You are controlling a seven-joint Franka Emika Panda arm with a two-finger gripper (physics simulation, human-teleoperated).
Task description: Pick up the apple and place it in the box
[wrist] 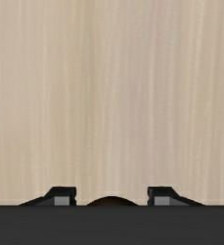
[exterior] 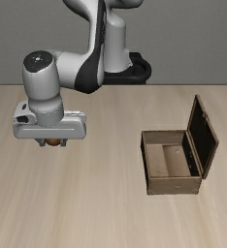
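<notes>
The arm point(exterior: 84, 66) is reaching down over the table point(exterior: 106, 208) well to the exterior view's left of the box point(exterior: 174, 185), and the gripper point(exterior: 48, 139) is hanging low there with the apple point(exterior: 53, 143) sitting right under it, a small reddish-brown shape peeking out below the hand. In the wrist view the apple's dark rounded top is showing within the gripper, with bare wood stretching away beyond it. Whether the hand is clenching the fruit or merely standing around it, I cannot tell, as the contact is hidden. I am judging this to be the pick-up step: the apple is well apart from the box and not yet in it. If the grasp is not made, the next move is calling for a firm close on the fruit; after that, a lift clear of the table and a carry across toward the box. The box is lying open, its lid point(exterior: 205, 131) standing up on the side away from the apple, so the approach from the apple's side is looking free. Nothing is lying on the table between the apple and the box.
</notes>
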